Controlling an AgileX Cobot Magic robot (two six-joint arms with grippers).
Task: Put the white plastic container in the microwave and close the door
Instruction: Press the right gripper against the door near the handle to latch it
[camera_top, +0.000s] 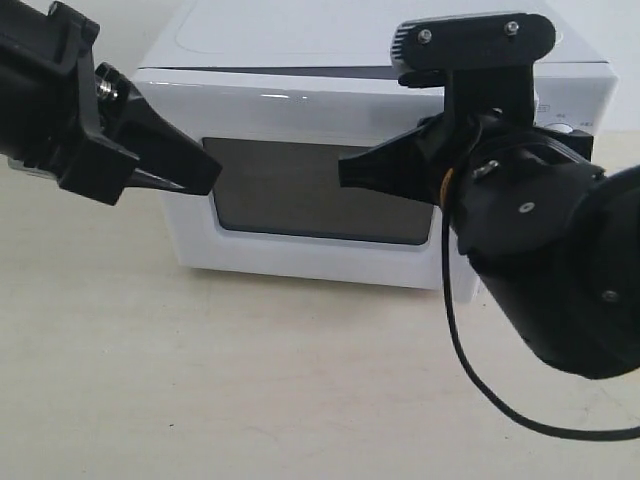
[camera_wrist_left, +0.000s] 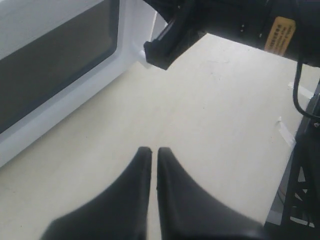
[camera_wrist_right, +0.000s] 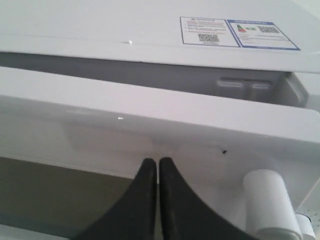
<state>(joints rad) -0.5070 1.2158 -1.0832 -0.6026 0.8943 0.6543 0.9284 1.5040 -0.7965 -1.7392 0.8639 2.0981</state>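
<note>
The white microwave (camera_top: 250, 40) stands at the back of the table. Its door (camera_top: 300, 105) with the dark window (camera_top: 300, 205) lies almost against the body. The right wrist view shows a narrow dark gap between the door (camera_wrist_right: 125, 120) and the microwave top (camera_wrist_right: 100, 25). My right gripper (camera_top: 345, 170) (camera_wrist_right: 158, 161) is shut, its tips touching the door's white frame just above the window, beside the white bar handle (camera_wrist_right: 267, 200). Off the door's left part hangs my left gripper (camera_top: 212, 172) (camera_wrist_left: 151, 150), shut and empty above the table. The white plastic container is out of view.
The beige table (camera_top: 250, 380) stretches in front of the microwave. A black cable (camera_top: 470, 370) hangs from my right arm (camera_wrist_left: 225, 20). A dial (camera_top: 565, 125) peeks out behind that arm. A black frame (camera_wrist_left: 302, 190) stands at the table's edge.
</note>
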